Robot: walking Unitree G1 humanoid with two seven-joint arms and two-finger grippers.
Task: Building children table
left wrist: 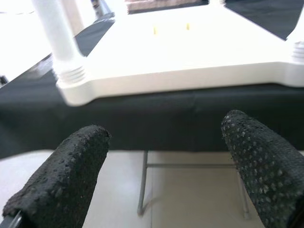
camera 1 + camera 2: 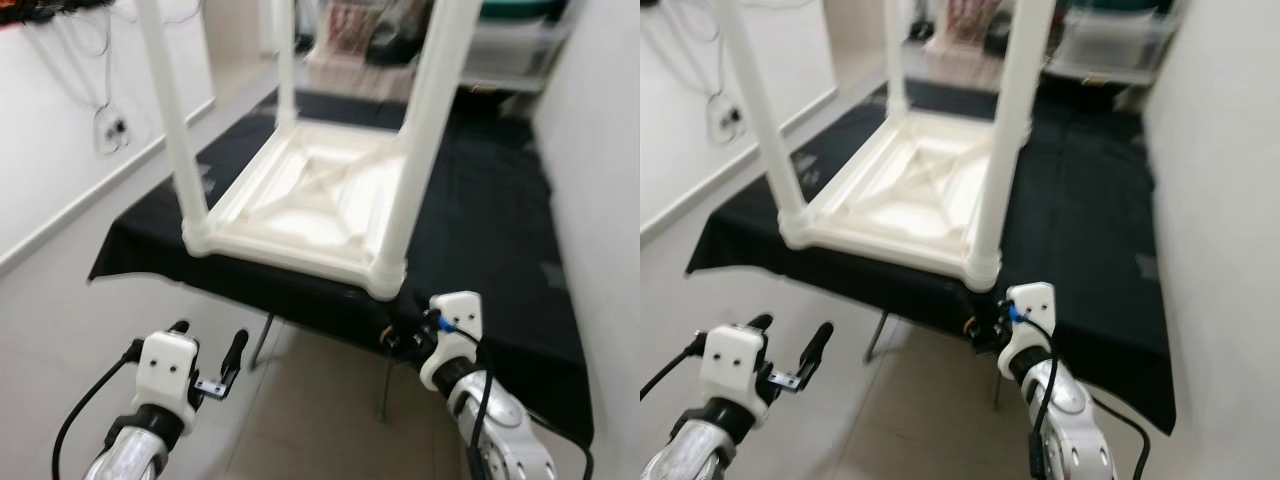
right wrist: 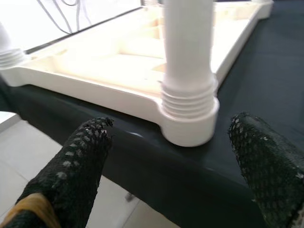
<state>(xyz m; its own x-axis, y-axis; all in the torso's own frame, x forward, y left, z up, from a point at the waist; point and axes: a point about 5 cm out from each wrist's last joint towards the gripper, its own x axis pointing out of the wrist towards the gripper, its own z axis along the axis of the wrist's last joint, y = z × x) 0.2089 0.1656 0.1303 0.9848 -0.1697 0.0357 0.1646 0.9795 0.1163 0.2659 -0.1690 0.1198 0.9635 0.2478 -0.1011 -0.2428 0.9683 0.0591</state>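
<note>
A white plastic children's table (image 2: pixel 310 200) lies upside down on a black-covered work table (image 2: pixel 490 230), its legs pointing up. The near right leg (image 2: pixel 420 130) screws into a corner socket (image 3: pixel 189 114) by the table's front edge. The near left leg (image 2: pixel 175 120) stands in its own socket (image 1: pixel 71 83). My right gripper (image 3: pixel 173 156) is open just below and in front of the near right corner, holding nothing. Lower down and clear of the table edge, my left gripper (image 2: pixel 208 345) is open and empty.
A white wall with cables and a socket (image 2: pixel 110 130) runs along the left. A white wall (image 2: pixel 600 150) closes the right side. Metal table legs (image 2: pixel 262 340) stand under the black cloth above a beige tiled floor (image 2: pixel 310 420). Shelving and bins (image 2: pixel 500 50) sit behind.
</note>
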